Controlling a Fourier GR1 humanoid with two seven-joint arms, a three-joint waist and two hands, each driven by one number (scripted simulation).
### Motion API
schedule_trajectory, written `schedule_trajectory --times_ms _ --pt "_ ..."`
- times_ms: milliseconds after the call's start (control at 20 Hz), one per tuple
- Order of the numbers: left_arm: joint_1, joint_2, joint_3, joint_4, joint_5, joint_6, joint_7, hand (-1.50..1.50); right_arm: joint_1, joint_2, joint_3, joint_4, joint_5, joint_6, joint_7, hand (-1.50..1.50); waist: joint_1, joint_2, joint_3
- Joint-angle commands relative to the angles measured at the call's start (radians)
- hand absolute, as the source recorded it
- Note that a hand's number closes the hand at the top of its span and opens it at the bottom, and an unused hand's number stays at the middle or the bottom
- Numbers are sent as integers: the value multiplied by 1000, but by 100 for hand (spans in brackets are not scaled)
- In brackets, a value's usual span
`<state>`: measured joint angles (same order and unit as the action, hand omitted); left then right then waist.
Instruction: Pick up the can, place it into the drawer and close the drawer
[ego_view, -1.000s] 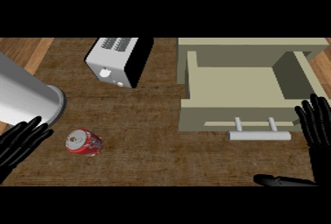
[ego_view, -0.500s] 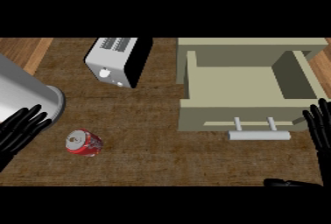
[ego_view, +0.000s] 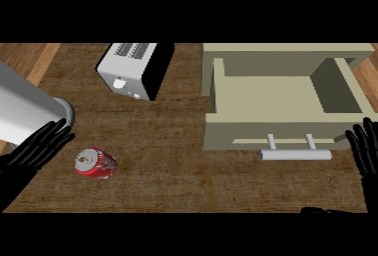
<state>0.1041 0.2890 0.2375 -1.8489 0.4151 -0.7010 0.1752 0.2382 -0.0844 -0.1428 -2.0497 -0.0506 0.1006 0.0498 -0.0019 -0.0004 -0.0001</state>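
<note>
Plainly, the can stood upright on the brown surface, low and to the left, with its silver top turned up. The left hand was just beside it, up and to the left, fingers straight and spread, holding nothing; a narrow strip of surface showed between the fingertips and the can, so they were apart, not touching. The right hand stood at the view's right edge with its fingers up and open, resting, beside the drawer's front.

The drawer stood pulled out at the upper right, its cream interior bare and its handle facing the near edge. It lay well apart from the can, across the middle of the surface. A white toaster sat between them toward the back, and a pale cylinder came in from the left, just above the left hand.

By my judgement the left hand was much the nearer of the two and the natural one for the pick. The can was down and to the right of its fingers, so the reach would be short, and closing across the can's round body rather than along its length looked the surer hold. The carry to the drawer would then run rightward, clear of the toaster.
</note>
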Motion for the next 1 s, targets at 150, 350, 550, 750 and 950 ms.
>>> schedule_trajectory --times_ms 150,350,550,750,950 --pt "18 -78 -9 103 -192 -24 -157 -150 52 19 -26 11 -12 38 -58 -150 0 0 0" --pt "-23 -69 16 219 -263 -33 -251 -150 -1 17 -14 41 27 35 -49 -150 0 0 0" --pt "-32 -63 21 273 -314 -35 -315 -150 23 -16 -97 -27 -68 71 12 -150 -1 0 0" --pt "-108 -43 28 438 -398 -15 -415 -150 10 24 -44 71 22 62 -79 -150 -2 1 0" --pt "-51 9 53 480 -429 -59 -530 -150 -9 2 -76 -23 -32 63 39 -150 0 0 0"
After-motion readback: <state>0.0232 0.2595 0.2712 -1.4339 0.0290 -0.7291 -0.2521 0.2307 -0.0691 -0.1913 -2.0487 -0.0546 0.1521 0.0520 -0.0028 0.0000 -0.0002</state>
